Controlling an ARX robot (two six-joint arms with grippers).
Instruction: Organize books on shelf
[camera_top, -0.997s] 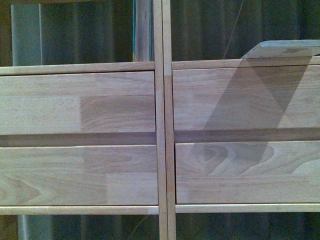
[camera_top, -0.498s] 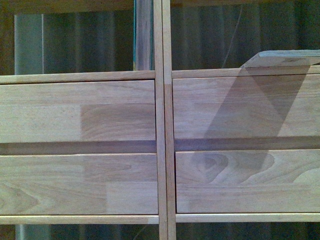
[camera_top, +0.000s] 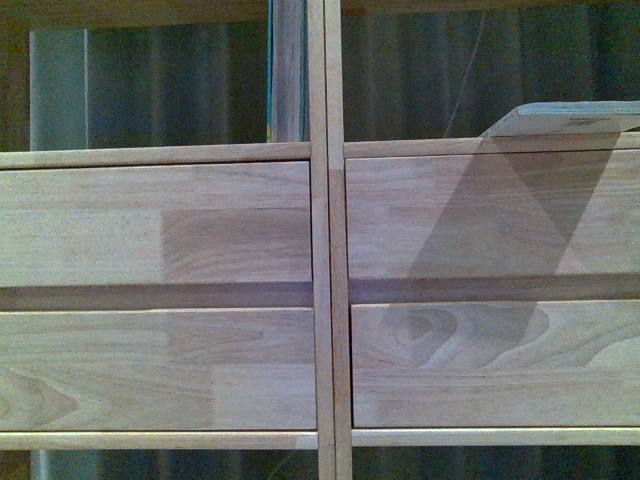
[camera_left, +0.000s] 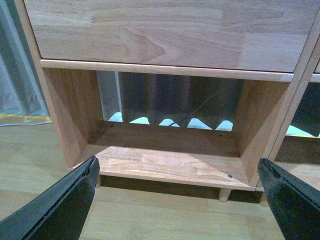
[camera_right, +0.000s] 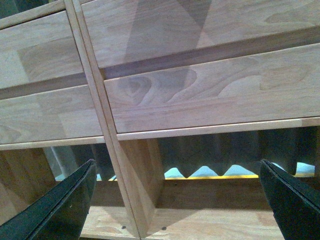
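Note:
The light-wood shelf (camera_top: 325, 240) fills the front view with four plain drawer fronts. A teal book (camera_top: 285, 70) stands upright in the upper left compartment, against the central divider. A thin pale paperback (camera_top: 570, 118) lies flat in the upper right compartment, its corner overhanging the front edge. Neither gripper shows in the front view. My left gripper (camera_left: 177, 200) is open and empty, facing the bare bottom left compartment (camera_left: 165, 167). My right gripper (camera_right: 177, 200) is open and empty, below the lower drawer fronts (camera_right: 210, 95), in front of the bottom compartments.
A dark pleated curtain (camera_left: 170, 97) hangs behind the open-backed shelf. Short peg legs (camera_left: 224, 194) stand on a pale wooden floor (camera_left: 165, 220). The paperback casts a slanted shadow across the right drawer fronts (camera_top: 500, 220).
The shelf has barely shifted in the front view since a second ago, so the camera has stayed nearly still. The books have not moved.

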